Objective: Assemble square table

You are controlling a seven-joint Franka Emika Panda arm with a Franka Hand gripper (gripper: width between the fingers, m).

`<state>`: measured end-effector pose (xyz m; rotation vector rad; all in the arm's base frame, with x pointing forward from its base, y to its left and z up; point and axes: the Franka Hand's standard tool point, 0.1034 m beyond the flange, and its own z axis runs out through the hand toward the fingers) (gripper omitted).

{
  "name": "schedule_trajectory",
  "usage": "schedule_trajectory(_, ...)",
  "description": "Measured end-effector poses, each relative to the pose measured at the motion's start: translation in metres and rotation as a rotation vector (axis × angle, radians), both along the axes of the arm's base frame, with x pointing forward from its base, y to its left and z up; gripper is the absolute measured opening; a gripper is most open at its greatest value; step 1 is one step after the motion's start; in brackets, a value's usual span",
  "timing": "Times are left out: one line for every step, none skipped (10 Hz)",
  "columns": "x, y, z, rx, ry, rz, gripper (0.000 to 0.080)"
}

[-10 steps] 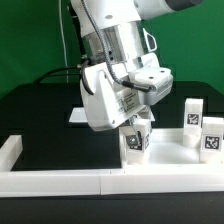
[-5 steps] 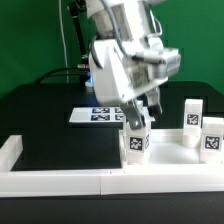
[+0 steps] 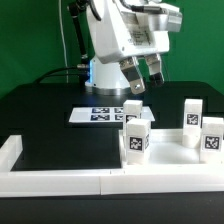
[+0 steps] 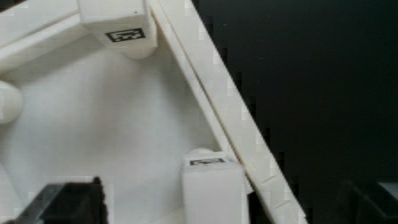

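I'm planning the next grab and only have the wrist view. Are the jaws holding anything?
Observer: No. The jaws are open and empty, raised well above the legs.
Operator: How many legs are standing?
Observer: Four, all upright: two roughly under the jaws and two toward the exterior view's right.
Operator: Where is the marker board?
Observer: The marker board lies flat on the black table, just to the exterior view's left of the middle pair of legs.
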<state>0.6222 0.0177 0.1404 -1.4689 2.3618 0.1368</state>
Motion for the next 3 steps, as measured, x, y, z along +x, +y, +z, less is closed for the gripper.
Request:
schedule_trajectory(-0.0002,0.0001,-0.0006,0.0,0.001,0.0,0.0648)
schedule_trajectory(-0.0002,0.0001,-0.0007,0.0,0.001,0.0,0.0648)
schedule_trajectory(-0.0002,0.0001,-0.0007,0.0,0.001,0.0,0.0648)
